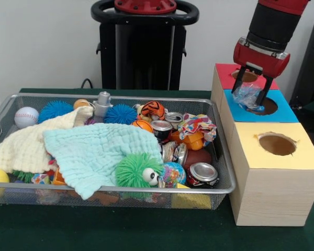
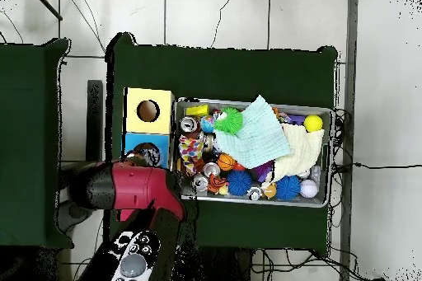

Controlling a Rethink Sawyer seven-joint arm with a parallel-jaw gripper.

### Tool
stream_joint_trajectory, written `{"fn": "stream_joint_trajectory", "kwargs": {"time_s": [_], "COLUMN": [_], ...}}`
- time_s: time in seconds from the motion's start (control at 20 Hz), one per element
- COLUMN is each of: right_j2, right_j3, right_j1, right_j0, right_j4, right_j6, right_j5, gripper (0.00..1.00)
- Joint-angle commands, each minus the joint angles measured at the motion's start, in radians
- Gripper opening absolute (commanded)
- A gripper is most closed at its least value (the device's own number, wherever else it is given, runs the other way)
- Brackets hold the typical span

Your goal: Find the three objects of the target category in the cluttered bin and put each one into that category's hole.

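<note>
My gripper (image 1: 253,88) is open over the crushed clear plastic bottle (image 1: 247,97) with a blue label. The bottle lies loose at the edge of the hole (image 1: 267,106) in the blue-topped box, to the right of the bin. The silver wire-mesh bin (image 1: 146,189) holds silver-topped cans: one (image 1: 161,129) near the middle, one (image 1: 174,118) behind it, one (image 1: 202,173) at the front right corner. In the overhead view the red arm (image 2: 136,187) covers the gripper beside the blue box (image 2: 132,142), left of the bin (image 2: 329,142).
Three wooden boxes stand in a row: red top (image 1: 227,70), blue top (image 1: 282,111), yellow top (image 1: 303,154) with an open hole (image 1: 277,144). The bin also holds a pale green cloth (image 1: 89,151), a cream cloth (image 1: 26,146), spiky balls, a baseball (image 1: 25,116) and toys.
</note>
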Motion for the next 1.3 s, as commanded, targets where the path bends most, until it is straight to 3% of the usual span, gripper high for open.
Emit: {"fn": "stream_joint_trajectory", "kwargs": {"time_s": [0.05, 0.55, 1.3], "right_j2": [0.006, 0.033, 0.052], "right_j3": [-0.066, -0.087, -0.008], "right_j1": [0.049, -0.011, -0.044], "right_j0": [-0.113, -0.190, -0.182], "right_j4": [-0.109, -0.144, -0.197], "right_j6": [-0.055, -0.062, -0.001], "right_j5": [0.097, 0.046, -0.023], "gripper": [1.00, 1.00, 1.00]}}
